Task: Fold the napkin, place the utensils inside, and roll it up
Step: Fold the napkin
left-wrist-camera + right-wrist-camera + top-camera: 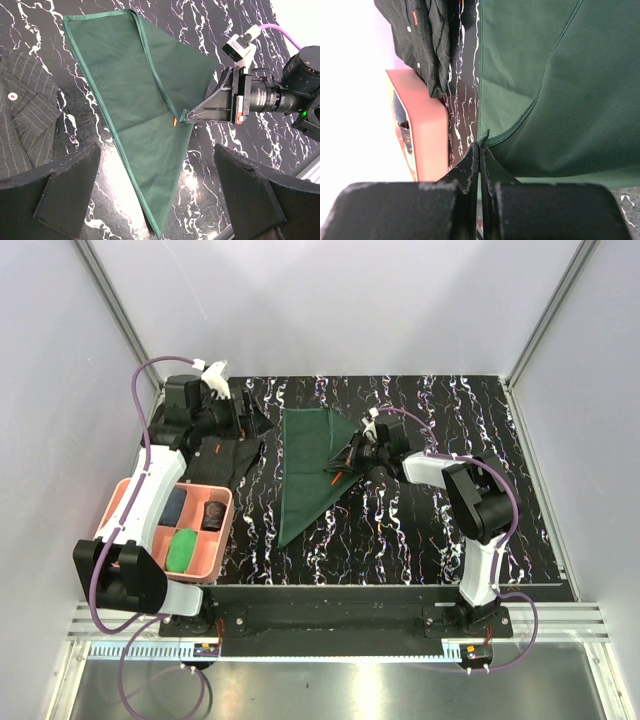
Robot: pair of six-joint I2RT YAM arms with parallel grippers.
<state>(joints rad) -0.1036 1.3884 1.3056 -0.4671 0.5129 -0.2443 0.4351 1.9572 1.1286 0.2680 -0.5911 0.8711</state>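
The dark green napkin [303, 475] lies on the black marbled table as a long triangle, its point toward the near edge. My right gripper [352, 453] is shut on a corner of it, holding that corner a little above the lower layer; in the right wrist view the hem [487, 137] is pinched at the tips of the gripper [480, 148]. A short piece of the orange-red fork [337, 478] shows beside the held corner, and only its tip [174, 120] peeks out under the fold. My left gripper [157, 200] hangs open above the napkin [132, 85] near its left edge, holding nothing.
A dark pinstriped shirt [228, 452] lies crumpled left of the napkin. A pink tray [227, 530] with green and dark items sits at the near left, beside the left arm. White walls close in the table on three sides.
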